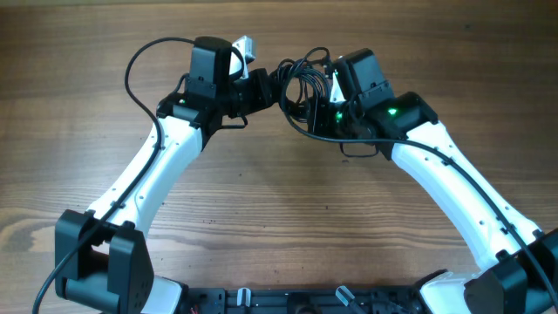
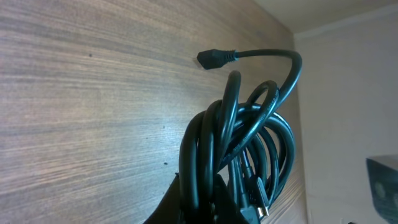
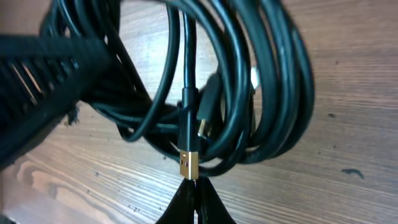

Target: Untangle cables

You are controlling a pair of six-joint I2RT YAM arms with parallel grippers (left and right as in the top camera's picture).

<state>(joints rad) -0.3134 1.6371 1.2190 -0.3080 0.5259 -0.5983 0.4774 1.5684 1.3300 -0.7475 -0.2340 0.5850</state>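
Note:
The cables [image 1: 305, 83] are thin black cords wound into one tangled bundle, held up between the two arms at the far middle of the table. My left gripper [image 1: 261, 87] is shut on one side of the bundle; in its wrist view the loops [image 2: 236, 130] rise out of the gripper [image 2: 214, 200] and one black plug end [image 2: 214, 58] sticks out above. My right gripper [image 1: 316, 103] meets the bundle from the other side. In its wrist view the gripper [image 3: 194, 185] is shut, jaws together, and a gold metal plug [image 3: 188, 163] sits right at the fingertips, not between them, under the loops [image 3: 273, 81].
The wooden table [image 1: 279, 218] runs under both white arms. A thicker black arm wire [image 1: 139, 65] arcs out left of the left wrist. A pale wall [image 2: 348, 124] stands beyond the table's far edge. The left gripper's dark body [image 3: 43, 81] crowds the right wrist view.

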